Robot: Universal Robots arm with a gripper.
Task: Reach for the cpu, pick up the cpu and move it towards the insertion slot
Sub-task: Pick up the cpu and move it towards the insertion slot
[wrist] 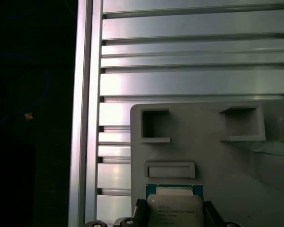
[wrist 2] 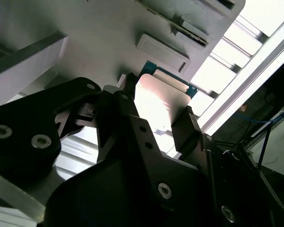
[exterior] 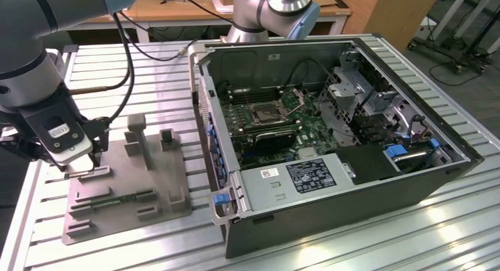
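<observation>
Your exterior view looks down from high and well back, taking in the slatted table (exterior: 93,72), grey tray (exterior: 156,183) and open computer case (exterior: 328,218). Both wrist views sit by the gripper (wrist 2: 157,106), just behind its fingers (wrist 2: 185,128): the first faces straight down, the second slants past them. All views share the tray; both wrist views share the cpu (wrist: 175,210) (wrist 2: 161,101) clamped between the fingers.

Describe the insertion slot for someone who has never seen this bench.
Start at the open computer case lying on the slatted metal table and look at the green motherboard on its floor. On that board sits the insertion slot, a square silver frame with a dark centre and a silver bracket. The memory slots next to it are long narrow strips, not square.
</observation>
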